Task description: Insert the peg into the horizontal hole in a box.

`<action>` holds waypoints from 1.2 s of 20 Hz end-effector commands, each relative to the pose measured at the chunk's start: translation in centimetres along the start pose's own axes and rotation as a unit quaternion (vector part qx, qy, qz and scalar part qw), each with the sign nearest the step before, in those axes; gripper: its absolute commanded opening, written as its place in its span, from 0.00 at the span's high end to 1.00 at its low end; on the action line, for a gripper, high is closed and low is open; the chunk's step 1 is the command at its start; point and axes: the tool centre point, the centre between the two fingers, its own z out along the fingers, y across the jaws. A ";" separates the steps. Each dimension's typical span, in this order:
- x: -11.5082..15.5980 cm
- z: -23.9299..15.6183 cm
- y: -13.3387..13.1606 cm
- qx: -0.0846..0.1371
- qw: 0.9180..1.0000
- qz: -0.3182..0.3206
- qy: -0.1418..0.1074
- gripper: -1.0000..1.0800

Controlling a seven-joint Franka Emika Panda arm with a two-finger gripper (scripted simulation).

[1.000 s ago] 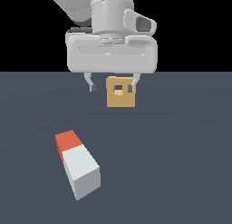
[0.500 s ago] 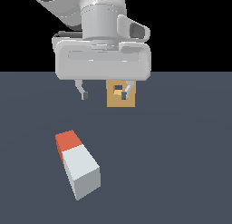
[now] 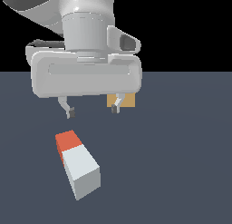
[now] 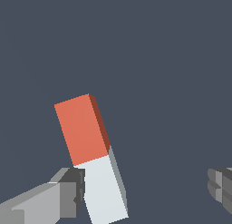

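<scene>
Jaws gape wide, empty, above the peg (image 3: 77, 166); only the exterior view shows the box (image 3: 127, 100).

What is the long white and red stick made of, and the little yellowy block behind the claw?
Hard to say: this is a simulator's render. The peg looks like smooth matte plastic or painted wood, with flat white-grey and orange-red faces, sharp edges and no grain. The box is a plain matte tan, which hints at wood, but the claw hides most of it.

Orange-red and white-grey peg (image 3: 77, 166), seemingly tan box (image 3: 128, 100), dark slate floor (image 3: 181, 150).
</scene>
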 end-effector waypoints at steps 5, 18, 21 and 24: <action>-2.3 1.7 -1.8 -0.002 0.998 -0.063 -0.002 0.04; -5.8 4.0 -3.4 -0.005 0.989 -0.146 -0.004 0.04; -6.2 4.2 -3.5 -0.005 0.988 -0.153 -0.004 0.04; -6.4 4.3 -3.5 -0.005 0.988 -0.157 -0.004 0.04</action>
